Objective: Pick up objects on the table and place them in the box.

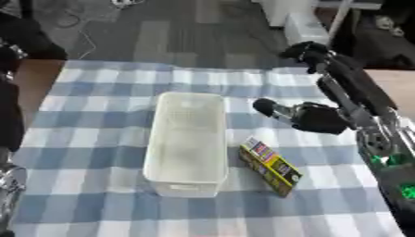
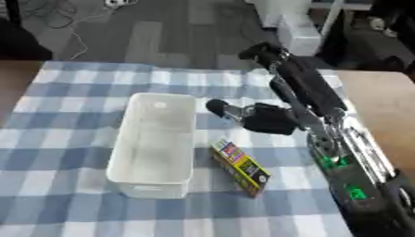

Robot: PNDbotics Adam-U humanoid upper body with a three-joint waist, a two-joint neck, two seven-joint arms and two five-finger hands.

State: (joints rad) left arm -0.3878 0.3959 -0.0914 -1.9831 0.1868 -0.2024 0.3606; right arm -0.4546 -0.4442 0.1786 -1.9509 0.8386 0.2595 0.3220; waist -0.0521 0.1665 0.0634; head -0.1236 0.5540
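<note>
A white rectangular box (image 1: 188, 143) stands empty in the middle of the blue-and-white checked tablecloth (image 1: 89, 111), long side running away from me. Just right of its near end lies a yellow carton with a dark printed top (image 1: 272, 166), flat on the cloth and angled. My right hand (image 2: 266, 118) hovers to the right of the box's middle, beyond the carton, with a black rounded tip pointing left toward the box wall. Nothing shows in it. My left arm (image 1: 8, 120) runs down the left edge; its hand is cut off.
Bare wooden table shows past the cloth at the left (image 1: 32, 83) and the right (image 2: 381, 106). Beyond the far edge are grey floor with cables (image 1: 81, 28) and white furniture (image 1: 304, 23). My right arm (image 2: 324, 139) crosses the cloth's right side.
</note>
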